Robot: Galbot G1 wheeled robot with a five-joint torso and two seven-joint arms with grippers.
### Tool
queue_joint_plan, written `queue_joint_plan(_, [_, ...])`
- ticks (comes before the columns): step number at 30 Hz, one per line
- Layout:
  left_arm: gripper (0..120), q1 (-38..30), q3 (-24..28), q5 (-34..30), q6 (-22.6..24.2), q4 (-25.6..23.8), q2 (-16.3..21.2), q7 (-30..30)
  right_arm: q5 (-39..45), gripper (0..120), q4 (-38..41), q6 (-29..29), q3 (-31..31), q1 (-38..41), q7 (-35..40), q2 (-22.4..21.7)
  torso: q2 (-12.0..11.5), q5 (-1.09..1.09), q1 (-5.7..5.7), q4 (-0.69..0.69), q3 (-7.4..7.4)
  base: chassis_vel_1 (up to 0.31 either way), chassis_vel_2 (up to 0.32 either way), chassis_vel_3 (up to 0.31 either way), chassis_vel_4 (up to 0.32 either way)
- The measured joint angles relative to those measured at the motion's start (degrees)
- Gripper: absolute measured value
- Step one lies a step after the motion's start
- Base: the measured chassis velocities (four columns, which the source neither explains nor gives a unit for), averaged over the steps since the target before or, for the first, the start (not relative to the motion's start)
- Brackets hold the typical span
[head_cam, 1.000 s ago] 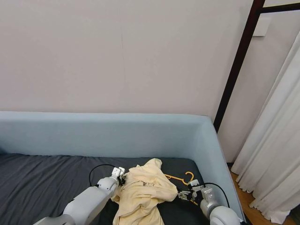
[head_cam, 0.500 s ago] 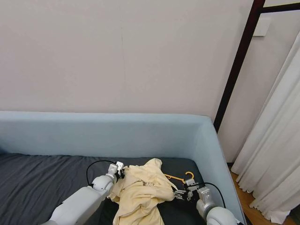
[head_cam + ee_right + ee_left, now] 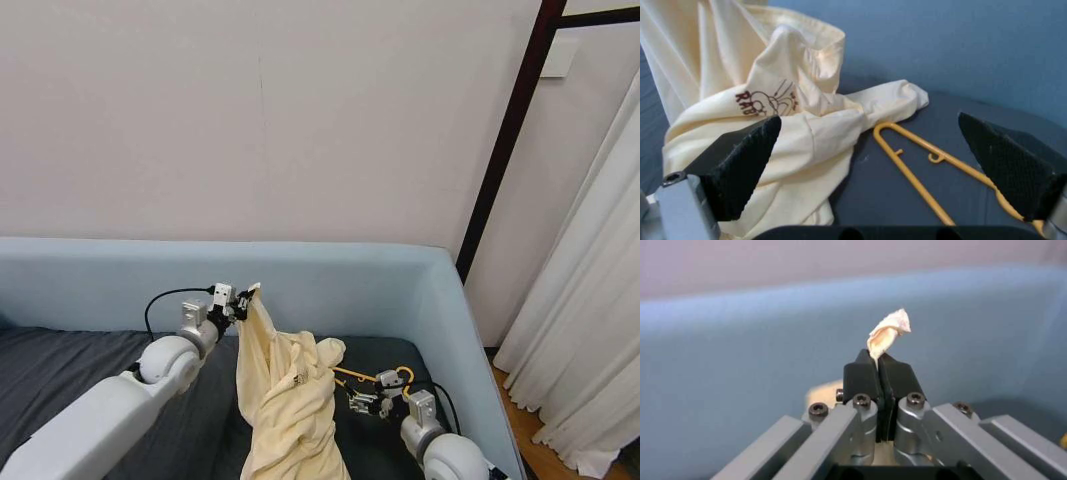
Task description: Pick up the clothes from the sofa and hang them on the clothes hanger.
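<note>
Left hand point(image 3: 237, 303) clamped on shirt point(image 3: 290, 400) edge | right hand point(image 3: 365, 402) apart by hanger point(image 3: 378, 377) | shirt judged light, limp; take by collar

shirt point(image 3: 290, 400): pale yellow, brown print | hanger point(image 3: 910, 176): orange | sofa point(image 3: 330, 285): light blue, dark grey seat

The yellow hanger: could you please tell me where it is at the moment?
In the head view the yellow hanger lies on the dark sofa seat on the robot's right, beside the cream shirt and ahead of the open right gripper.
</note>
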Motion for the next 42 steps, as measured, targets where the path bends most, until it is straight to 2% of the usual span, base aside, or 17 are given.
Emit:
queue_joint_plan(1, [0,3.33,-1.35,3.03,-1.44,2.0,0.46,0.13,-0.35,100,-0.2,0.0,-0.16,-0.24,-0.01,0.47,0.0,-0.05,0.0,0.02,0.01,0.0,0.0,0.0,0.0])
queue_joint_plan(2, [0,3.33,-1.35,3.03,-1.44,2.0,0.46,0.13,-0.35,100,-0.2,0.0,-0.16,-0.24,-0.01,0.47,0.0,-0.05,0.0,0.02,0.01,0.0,0.0,0.0,0.0])
queue_joint_plan(4, [0,7.02,-2.7,6.63,-3.7,4.5,0.58,0.25,-1.1,100,-0.09,-0.08,0.13,-1.12,-0.03,0.96,-0.01,-0.06,0.0,0.12,0.01,0.0,0.0,0.0,0.0])
queue_joint_plan(5, [0,8.58,-3.13,7.85,-4.85,5.62,0.26,0.23,-1.63,100,0.52,-0.27,1.29,-2.44,0.08,1.05,-0.01,-0.02,0.0,0.07,0.01,0.0,0.0,0.0,0.0])
queue_joint_plan(6, [0,9.84,-3.62,8.33,-5.47,5.72,-0.09,0.25,-2.01,100,1.0,-0.34,1.93,-3.35,0.15,1.05,0.0,-0.03,0.0,0.01,0.0,0.0,0.0,0.0,0.0])
queue_joint_plan(13, [0,11.98,-5.56,8.23,-7.32,4.3,-2.3,-0.89,-3.52,100,4.69,-0.73,5.75,-8.37,0.47,0.93,-0.01,-0.01,0.0,-0.03,0.01,0.0,0.0,0.0,0.0])
queue_joint_plan(18, [0,14.23,-7.22,7.11,-8.78,2.98,-2.98,-1.84,-3.43,100,5.81,-0.69,3.79,-8.64,0.32,0.36,0.0,0.0,0.0,-0.03,0.01,0.0,0.0,0.0,0.0])
queue_joint_plan(21, [0,16.44,-7.91,8.2,-10.91,4.15,-3.79,-1.92,-2.84,100,2.82,0.69,-0.6,-4.91,-0.08,2.26,0.0,0.01,0.0,-0.01,0.0,0.0,0.0,0.0,0.0])
queue_joint_plan(25, [0,18.26,-8.74,9.31,-12.48,6.27,-4.7,-1.94,-2.18,100,-1.14,1.32,-3.31,-1.1,-0.18,4.56,-0.01,-0.02,0.0,0.01,0.0,0.0,0.0,0.0,0.0])
queue_joint_plan(30, [0,23.35,-11.75,11.09,-14.84,8.6,-6.86,-2.0,0.6,100,-7.3,0.16,-8.57,6.38,1.36,9.77,-0.01,-0.01,0.0,0.02,0.01,0.0,0.0,0.0,0.0])
queue_joint_plan(35, [0,25.22,-12.92,12.23,-15.35,8.59,-8.47,-2.02,1.91,100,-10.56,0.03,-10.71,9.45,2.07,12.85,0.0,-0.02,0.0,0.0,0.01,0.0,0.0,0.0,0.0])
queue_joint_plan(38, [0,26.54,-13.56,13.3,-15.8,7.93,-9.93,-2.15,3.32,100,-13.75,0.54,-14.33,13.18,1.63,16.61,0.0,-0.02,0.0,-0.01,0.01,0.0,0.0,0.0,0.0])
queue_joint_plan(39, [0,26.54,-13.56,13.3,-15.8,7.93,-9.93,-2.15,3.32,100,-13.75,0.54,-14.33,13.18,1.63,16.61,0.0,-0.02,0.0,-0.01,0.01,0.0,0.0,0.0,0.0])
queue_joint_plan(42, [0,27.49,-13.68,13.95,-16.05,6.76,-10.6,-2.2,1.26,100,-18.57,-0.64,-17.11,17.13,4.16,20.46,-0.01,-0.01,0.0,0.0,0.01,0.0,0.0,0.0,0.0])
